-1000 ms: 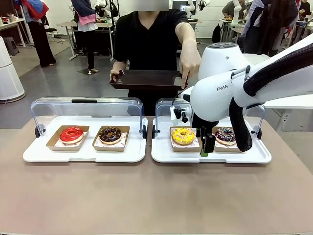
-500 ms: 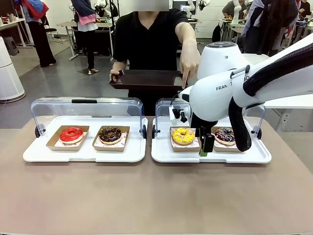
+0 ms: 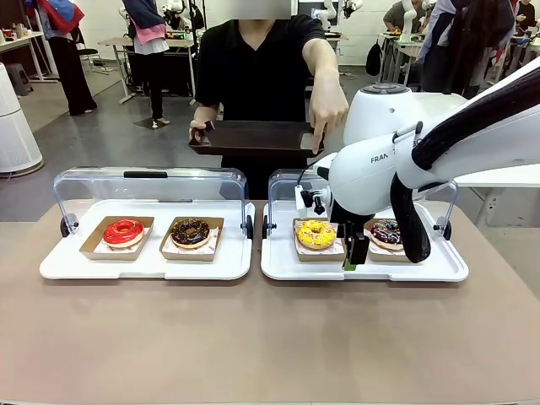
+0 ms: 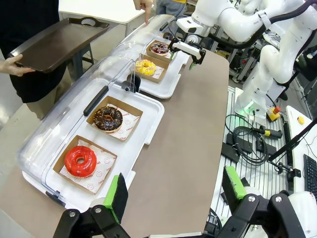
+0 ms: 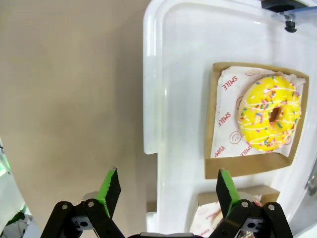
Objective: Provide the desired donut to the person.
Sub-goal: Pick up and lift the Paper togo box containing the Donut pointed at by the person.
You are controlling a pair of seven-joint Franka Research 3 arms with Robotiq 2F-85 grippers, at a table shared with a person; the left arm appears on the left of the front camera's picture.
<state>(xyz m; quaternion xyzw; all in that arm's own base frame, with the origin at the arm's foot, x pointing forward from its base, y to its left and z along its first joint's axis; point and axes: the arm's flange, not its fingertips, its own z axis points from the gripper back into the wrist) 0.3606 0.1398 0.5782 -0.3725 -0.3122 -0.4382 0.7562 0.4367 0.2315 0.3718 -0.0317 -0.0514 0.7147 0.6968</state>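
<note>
On the bench [image 3: 253, 337], the yellow donut [image 3: 315, 234] is found just left of the right pincer [image 5: 167, 187], which is held wide and empty.

A brown table [image 3: 253, 337] spans the foreground. Beyond it lies a grey floor [image 3: 93, 160], with a white ribbed cylinder [image 3: 13, 126] at the left edge, a white table [image 3: 498, 177] at the right, more tables [image 3: 17, 40] farther back and a white wall [image 3: 101, 17].

Right hand [image 3: 351, 258] beside yellow donut [image 3: 315, 234]
</note>
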